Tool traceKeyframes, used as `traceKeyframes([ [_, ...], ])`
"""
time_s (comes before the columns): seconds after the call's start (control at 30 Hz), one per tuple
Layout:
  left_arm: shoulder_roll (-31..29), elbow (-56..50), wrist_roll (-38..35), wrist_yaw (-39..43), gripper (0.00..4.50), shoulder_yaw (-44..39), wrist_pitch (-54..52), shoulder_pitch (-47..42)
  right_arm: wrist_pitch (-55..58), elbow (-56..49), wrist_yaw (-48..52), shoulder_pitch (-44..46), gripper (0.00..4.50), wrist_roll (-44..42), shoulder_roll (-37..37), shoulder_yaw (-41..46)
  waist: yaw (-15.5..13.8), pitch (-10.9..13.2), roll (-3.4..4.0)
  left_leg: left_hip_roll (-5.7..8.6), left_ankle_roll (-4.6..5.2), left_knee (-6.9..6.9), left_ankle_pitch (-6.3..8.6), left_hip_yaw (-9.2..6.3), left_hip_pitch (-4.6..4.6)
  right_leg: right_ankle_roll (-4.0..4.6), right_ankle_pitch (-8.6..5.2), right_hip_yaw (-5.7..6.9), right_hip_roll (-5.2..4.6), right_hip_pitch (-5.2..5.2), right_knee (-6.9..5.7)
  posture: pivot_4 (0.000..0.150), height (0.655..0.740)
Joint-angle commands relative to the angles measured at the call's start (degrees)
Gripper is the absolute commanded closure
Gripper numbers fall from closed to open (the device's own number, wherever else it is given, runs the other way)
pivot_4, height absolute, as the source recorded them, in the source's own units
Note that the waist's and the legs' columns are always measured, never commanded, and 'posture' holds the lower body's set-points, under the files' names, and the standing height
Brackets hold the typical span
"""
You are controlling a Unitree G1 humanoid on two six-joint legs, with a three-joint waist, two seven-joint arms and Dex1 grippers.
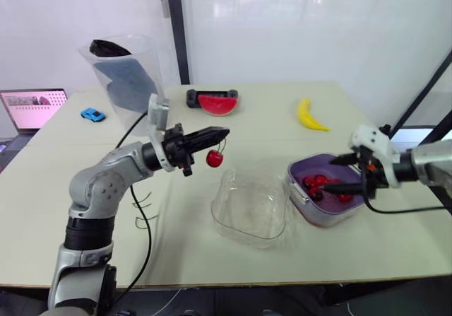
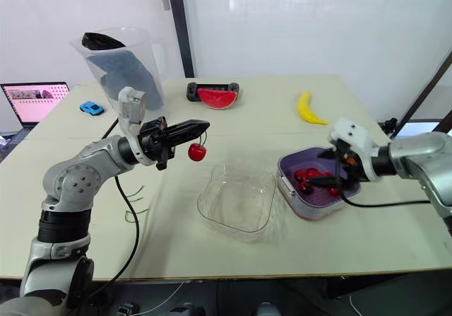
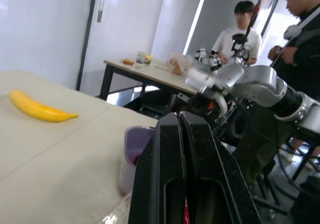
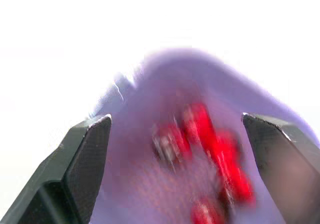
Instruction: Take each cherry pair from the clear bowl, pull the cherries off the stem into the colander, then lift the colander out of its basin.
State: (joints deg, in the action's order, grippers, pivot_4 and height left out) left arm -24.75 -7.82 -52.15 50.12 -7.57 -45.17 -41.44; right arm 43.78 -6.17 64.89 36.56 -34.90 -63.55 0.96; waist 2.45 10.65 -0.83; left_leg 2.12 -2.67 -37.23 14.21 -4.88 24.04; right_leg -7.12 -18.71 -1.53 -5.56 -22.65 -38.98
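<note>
A: Nearest: clear plastic bowl (image 1: 251,210) on the surface (image 1: 176,245), looks empty. Why is the left hand (image 1: 222,132) up in the air?
B: It's pinching the stem of a red cherry (image 1: 214,158), above the surface beside the bowl and short of the purple colander (image 1: 311,162) in its grey basin (image 1: 325,218). Probably leaves the fruit free for a pull. The right hand (image 1: 332,174) is spread over the colander, with red cherries (image 1: 316,183) inside.
A: Axis?
B: Stem roughly vertical, fruit hanging down. The hand points toward the colander.
A: Left wrist?
B: The fingers (image 3: 167,159) are pressed together, colander beyond them.
A: Right wrist?
B: Fingers wide apart, aimed into the colander at the cherries.
</note>
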Motion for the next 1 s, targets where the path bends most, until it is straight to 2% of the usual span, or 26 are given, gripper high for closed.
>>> traceKeyframes([
  [0.03, -0.2, -3.0, -1.5, -0.6, 4.5, -0.5, -0.2, -1.5, 6.2, -7.8, -3.2, 3.9, 0.05, -10.0, 5.3, 4.9, -0.1, 0.0, 0.0, -0.01, 0.0, -0.01, 0.0, -0.03, 0.0, 0.0, 0.0, 0.01, 0.02, 0.0, 0.0, 0.15, 0.74],
  [0.2, 0.6, -3.9, -2.6, -2.1, 4.5, -0.7, -0.7, -1.6, 9.9, -12.7, -14.5, 5.1, 0.05, -13.9, 18.8, 3.9, -0.7, 0.0, -0.07, 0.01, -0.02, -0.07, -0.01, -0.14, 0.01, 0.0, 0.0, 0.09, -0.08, 0.09, 0.02, 0.15, 0.74],
  [0.33, 0.9, -4.3, -3.2, -2.8, 4.5, -0.5, -1.0, -1.8, 12.0, -12.4, -24.7, 6.4, 0.05, -16.8, 31.3, 3.9, -1.3, 0.0, -0.06, 0.02, -0.08, -0.11, -0.05, -0.14, 0.03, 0.0, 0.0, 0.07, -0.06, 0.05, -0.01, 0.15, 0.74],
  [0.47, 0.7, -4.1, -3.3, -3.0, 4.5, -0.4, -0.9, -1.9, 13.4, -12.5, -30.7, 7.2, 0.05, -19.1, 39.4, 3.4, -1.3, 0.0, -0.06, 0.03, -0.35, -0.06, -0.2, -0.12, 0.03, 0.0, 0.0, 0.05, -0.06, -0.01, -0.03, 0.15, 0.74],
  [0.73, 0.8, -4.1, -3.2, -3.3, 4.5, -0.4, -0.7, -1.9, 16.1, -12.1, -33.4, 7.7, 0.05, -20.5, 43.1, 1.5, -1.2, 0.0, -0.05, 0.09, -0.28, -0.04, -0.16, -0.12, 0.03, 0.0, 0.0, 0.06, -0.05, -0.02, -0.05, 0.15, 0.74],
  [0.83, 1.0, -4.1, -3.2, -3.5, 4.5, -0.3, -0.5, -1.9, 15.7, -11.6, -34.5, 8.0, 0.89, -20.7, 44.3, 1.9, -1.1, 0.0, -0.05, 0.09, -0.22, -0.03, -0.13, -0.12, 0.03, 0.0, 0.0, 0.06, -0.04, -0.03, -0.07, 0.15, 0.74],
  [0.9, 1.1, -4.1, -3.1, -3.6, 4.5, -0.3, -0.5, -1.9, 15.7, -11.6, -34.4, 8.1, 1.7, -20.5, 44.2, 1.8, -1.0, 0.0, -0.05, 0.08, -0.22, -0.03, -0.13, -0.12, 0.03, 0.0, 0.0, 0.06, -0.03, -0.05, -0.09, 0.15, 0.74],
  [1.0, 1.1, -4.2, -3.1, -3.8, 4.5, -0.3, -0.5, -1.7, 15.6, -11.6, -34.7, 8.0, 1.7, -20.5, 44.5, 1.7, -0.7, 0.0, -0.05, 0.08, -0.22, -0.02, -0.13, -0.12, 0.03, 0.0, 0.0, 0.06, -0.03, -0.06, -0.1, 0.15, 0.74],
])
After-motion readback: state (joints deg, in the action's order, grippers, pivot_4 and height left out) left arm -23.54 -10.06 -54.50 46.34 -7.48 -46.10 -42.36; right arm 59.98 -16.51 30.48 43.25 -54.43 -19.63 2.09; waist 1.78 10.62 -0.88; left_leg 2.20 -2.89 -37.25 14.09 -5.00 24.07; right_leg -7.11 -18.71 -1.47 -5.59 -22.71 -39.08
